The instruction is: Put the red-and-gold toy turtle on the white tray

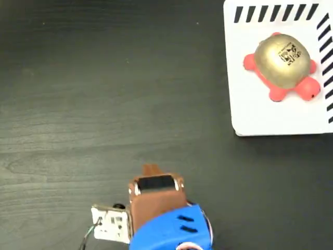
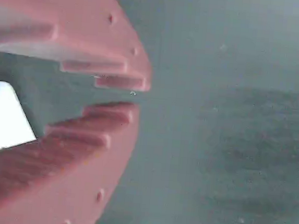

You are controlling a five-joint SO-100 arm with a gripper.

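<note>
The counter (image 1: 104,94) is a dark, nearly black wood-grain surface that fills the fixed view from edge to edge; faint horizontal grain lines run across it, and nothing of the room beyond it shows. In the wrist view the same surface appears as a blurred grey-green plane with darker bands.

The white tray (image 1: 250,109) lies at the upper right of the fixed view, cut off by the top and right borders. It has a rounded corner at its lower left, with short black diagonal stripes along its top edge and its right edge. The red-and-gold toy turtle (image 1: 283,65) sits on this tray, toward its upper right, close to both striped edges. Its shiny gold shell faces up and carries a small black printed mark, and coral-red feet and head stick out around the shell, the head pointing toward the tray's lower right.

The arm stands well apart from the tray, at the bottom centre of the fixed view: a blue housing (image 1: 171,232) with a brown segment above it and a small white part just to the left of it.

In the wrist view the claw (image 2: 122,94) shows 2 reddish, toothed fingers (image 2: 95,133) with their tips nearly together, only a thin gap between them, and nothing pinched. A white corner (image 2: 2,115) shows behind them at the left.
</note>
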